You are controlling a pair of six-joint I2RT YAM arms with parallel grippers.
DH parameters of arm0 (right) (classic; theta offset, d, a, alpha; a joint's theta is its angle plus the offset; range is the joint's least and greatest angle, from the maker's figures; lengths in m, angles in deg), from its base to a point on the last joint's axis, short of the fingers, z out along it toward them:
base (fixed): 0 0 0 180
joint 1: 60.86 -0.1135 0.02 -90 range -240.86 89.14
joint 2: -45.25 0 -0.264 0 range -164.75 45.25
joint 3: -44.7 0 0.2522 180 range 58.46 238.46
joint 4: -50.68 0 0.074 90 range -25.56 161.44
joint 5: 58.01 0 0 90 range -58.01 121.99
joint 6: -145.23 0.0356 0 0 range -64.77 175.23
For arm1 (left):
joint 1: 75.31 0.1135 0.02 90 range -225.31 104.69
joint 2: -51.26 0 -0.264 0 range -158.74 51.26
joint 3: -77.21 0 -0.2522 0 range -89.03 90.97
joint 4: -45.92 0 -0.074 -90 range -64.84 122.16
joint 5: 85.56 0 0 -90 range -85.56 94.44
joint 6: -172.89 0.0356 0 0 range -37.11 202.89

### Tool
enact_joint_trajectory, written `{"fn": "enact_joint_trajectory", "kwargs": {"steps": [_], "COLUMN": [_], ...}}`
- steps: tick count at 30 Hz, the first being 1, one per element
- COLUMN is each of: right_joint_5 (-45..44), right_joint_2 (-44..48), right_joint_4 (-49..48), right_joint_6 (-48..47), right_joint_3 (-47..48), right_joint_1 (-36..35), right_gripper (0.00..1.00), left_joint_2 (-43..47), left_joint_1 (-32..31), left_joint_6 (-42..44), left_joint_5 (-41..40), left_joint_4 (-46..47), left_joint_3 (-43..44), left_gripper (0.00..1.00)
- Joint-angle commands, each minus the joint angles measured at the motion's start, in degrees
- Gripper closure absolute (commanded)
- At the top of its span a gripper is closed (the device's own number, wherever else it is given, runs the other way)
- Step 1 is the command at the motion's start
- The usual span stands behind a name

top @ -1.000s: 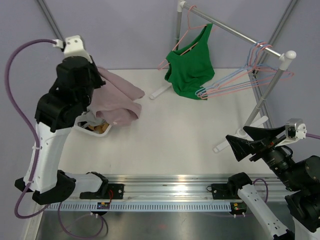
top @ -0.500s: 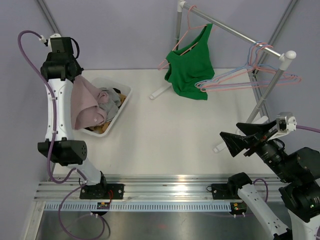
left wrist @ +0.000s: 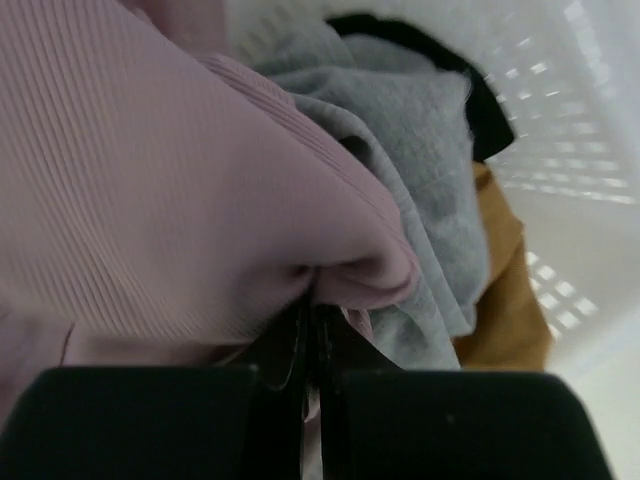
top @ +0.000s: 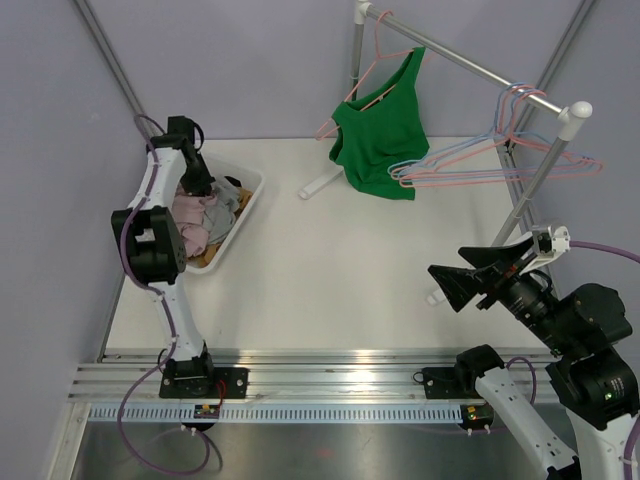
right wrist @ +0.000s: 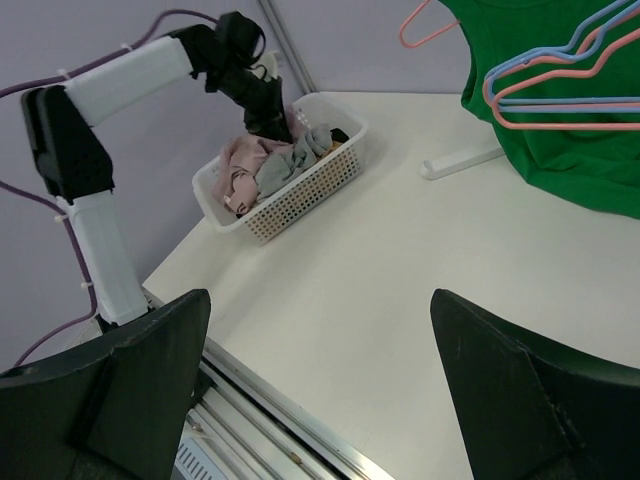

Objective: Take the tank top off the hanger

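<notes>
A green tank top (top: 380,140) hangs on a pink hanger (top: 350,100) from the rail (top: 470,62) over the far side of the counter (top: 330,270). To its right on the rail hang the empty hangers (top: 500,165), pink and blue. At left, the left fingers (top: 196,182) reach down into a white basket (top: 248,195) at the pink cloth (top: 185,213); they are pinched shut. The right fingers (top: 452,284) are spread apart over the counter's near right.

Left end effector (left wrist: 312,318) pinched shut; right end effector (right wrist: 318,330) spread wide.
</notes>
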Motion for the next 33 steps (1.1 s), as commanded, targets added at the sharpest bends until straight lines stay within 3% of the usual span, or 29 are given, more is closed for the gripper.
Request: {"fn": "enact_joint_trajectory", "kwargs": {"steps": [1, 4, 7, 15, 18, 21, 22, 29, 33], "right_joint_5": [2.13, 2.22, 1.69, 0.28, -1.03, -4.36, -5.77, 1.94, 2.14], "right_joint_2": [0.89, 1.07, 0.81, -1.30, -1.39, -2.09, -3.14, -12.71, -20.62], "right_joint_4": [-2.99, -2.11, -1.49, -1.32, -1.49, -1.32, -1.32, -8.25, -13.43], "right_joint_6": [0.99, 0.82, 0.38, 1.43, 2.57, 5.11, 5.47, 10.47, 12.94], "right_joint_3": [-0.30, -0.04, 0.66, 1.89, 1.81, 1.81, 2.24, 4.88, 8.29], "right_joint_1": [0.24, 0.24, 0.24, 0.24, 0.15, 0.15, 0.24, 0.15, 0.15], "right_gripper": [0.01, 0.00, 0.00, 0.00, 0.00, 0.01, 0.01, 0.00, 0.01], "left_joint_2": [-5.24, -6.50, -1.51, 13.53, 18.18, 21.36, 23.89, 37.78, 47.45], "left_joint_1": [-0.25, -0.25, -0.25, -0.51, -1.74, -4.11, -4.81, -16.41, -19.58], "left_joint_6": [0.51, 0.16, -0.54, -0.81, -0.54, 0.42, 0.77, 3.50, 3.06], "left_joint_5": [7.59, 6.63, 6.02, 11.20, 12.08, 11.38, 10.77, 3.74, 0.40], "left_joint_4": [0.14, -1.27, 0.04, 5.05, 6.29, 5.85, 5.85, 4.18, 4.26], "left_joint_3": [-1.74, -0.86, -1.82, -4.29, -5.08, -4.64, -4.55, -6.13, -12.71], "left_gripper": [1.00, 1.00, 1.00, 0.40, 0.27, 0.11, 0.01, 0.01, 0.01]}}
